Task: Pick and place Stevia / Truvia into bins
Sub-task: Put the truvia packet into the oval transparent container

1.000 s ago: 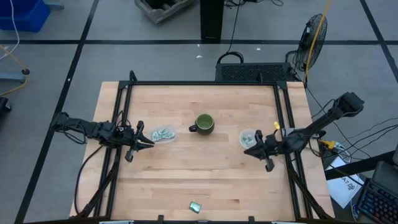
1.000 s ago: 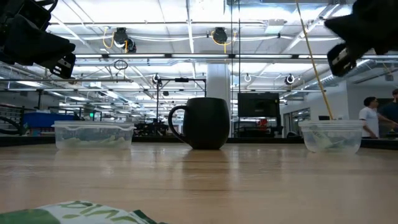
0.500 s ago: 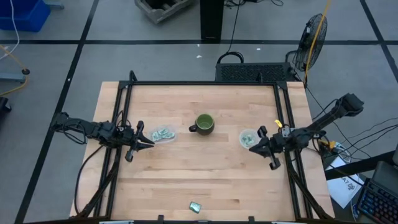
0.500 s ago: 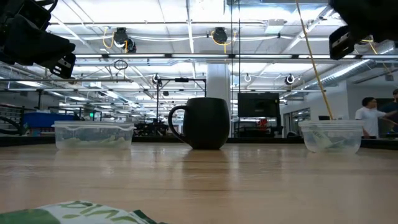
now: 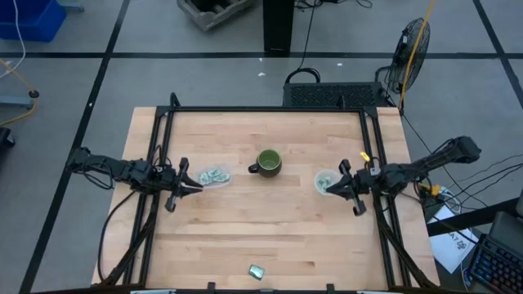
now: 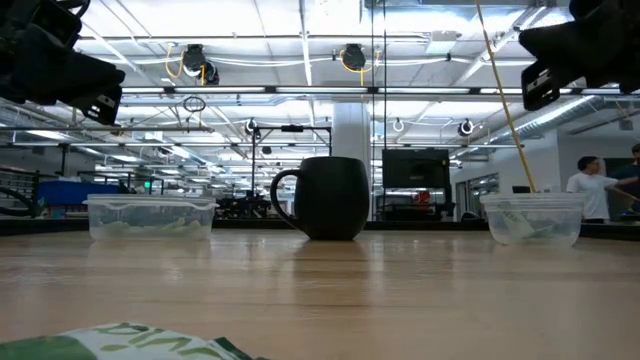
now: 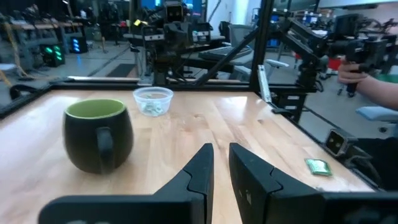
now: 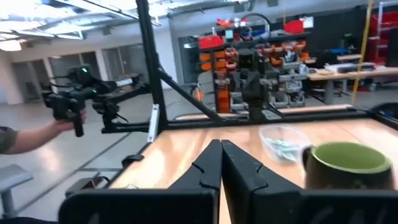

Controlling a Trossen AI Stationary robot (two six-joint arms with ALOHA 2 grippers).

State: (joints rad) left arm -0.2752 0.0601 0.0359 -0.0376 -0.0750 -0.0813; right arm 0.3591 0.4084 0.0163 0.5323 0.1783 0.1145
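Note:
One green and white packet (image 5: 257,270) lies flat near the table's front edge; it also shows in the low view (image 6: 130,342) and the left wrist view (image 7: 318,166). The left clear bowl (image 5: 214,175) and the right clear bowl (image 5: 325,180) each hold packets. My left gripper (image 5: 192,186) hovers just left of the left bowl, empty, its fingers (image 7: 205,162) a narrow gap apart. My right gripper (image 5: 329,190) hovers by the right bowl's near side, shut and empty; its fingers (image 8: 214,158) meet. Both are well above the table in the low view.
A dark green mug (image 5: 268,162) stands between the two bowls at mid table. A black frame (image 5: 270,110) runs round the table's far and side edges. A person's hand with a device (image 8: 68,109) shows beyond the table.
My right gripper has shifted a little toward the table's far edge, closer to the right bowl, and its arm has swung to lie more level across the right edge. The left arm, bowls, mug and packet have kept still.

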